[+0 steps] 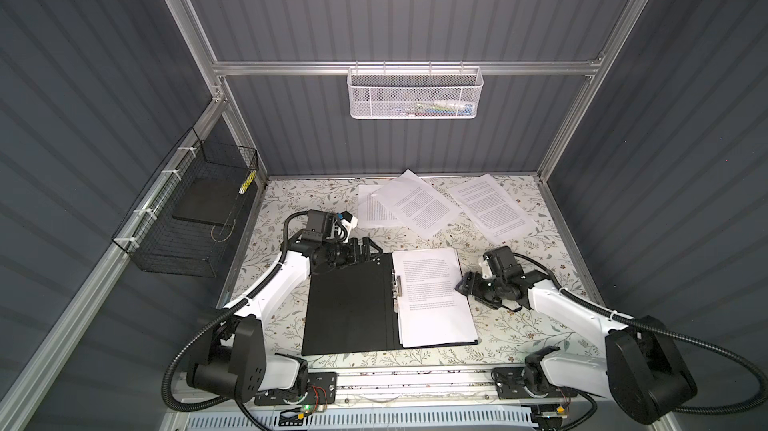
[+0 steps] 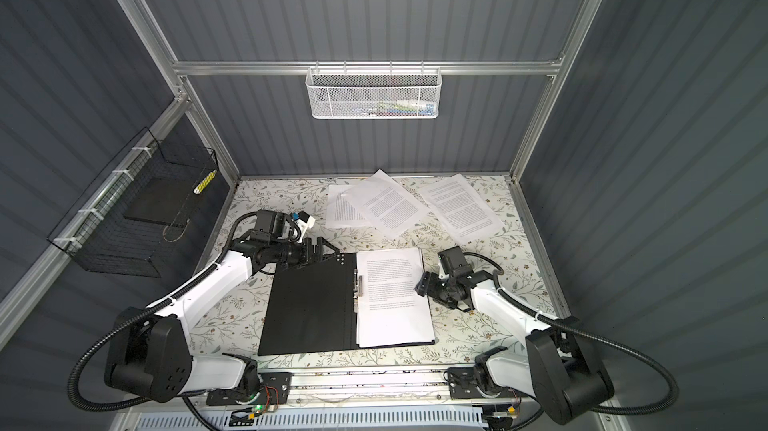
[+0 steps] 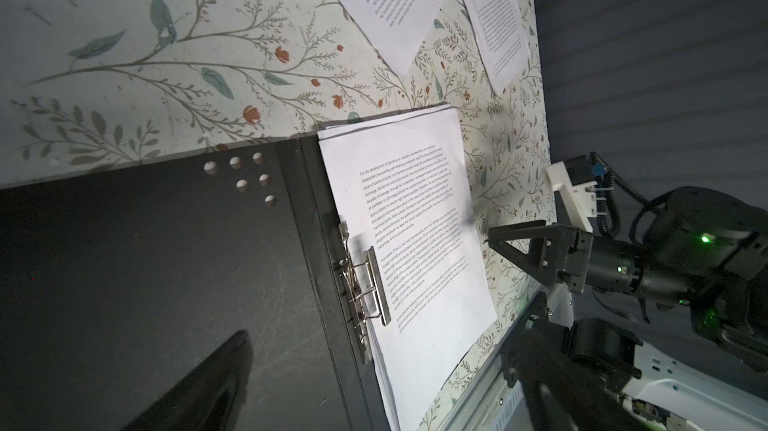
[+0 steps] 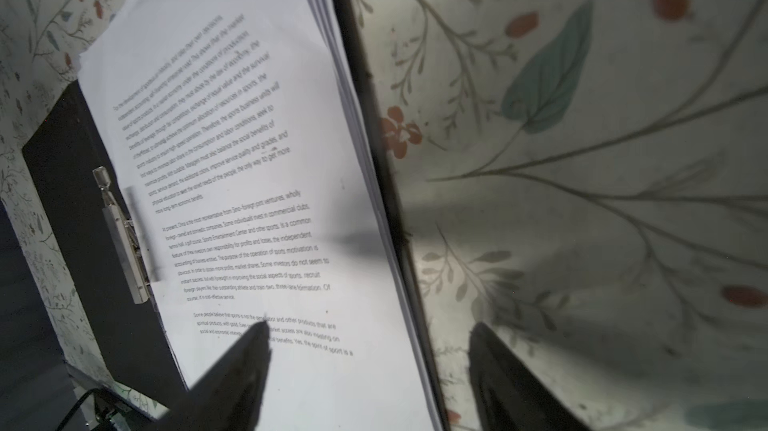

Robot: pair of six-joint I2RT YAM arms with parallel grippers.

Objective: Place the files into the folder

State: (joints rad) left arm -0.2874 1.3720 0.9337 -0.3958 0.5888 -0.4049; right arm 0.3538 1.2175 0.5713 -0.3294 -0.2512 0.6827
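The folder (image 1: 349, 308) (image 2: 307, 308) lies open and flat at the front centre of the table (image 1: 291, 217), black inside faces up, spine running front to back. A stack of files (image 1: 432, 300) (image 2: 392, 296) rests on its right half, printed text up, with the near-spine edge of the stack beside the metal spine clip (image 1: 397, 291) (image 3: 365, 279); whether the clip bar presses on the sheets cannot be told. The left half of the folder is bare. Three loose files lie just beyond the folder at the far side of the table: a left sheet (image 1: 370, 204), a middle sheet (image 1: 415, 204) overlapping it, and a right sheet (image 1: 490, 206) lying separately (all three are printed side up). The right gripper (image 1: 463, 285) (image 4: 374, 337) is positioned at the right edge of the stack with its jaws spread apart; in the right wrist view one finger (image 4: 249, 350) is over the top sheet and the other is over the table, with the edge of the stack and folder between them and nothing clamped. The left gripper (image 1: 372, 252) (image 2: 328, 252) is positioned over the far corner of the left cover, jaws wide apart and empty.
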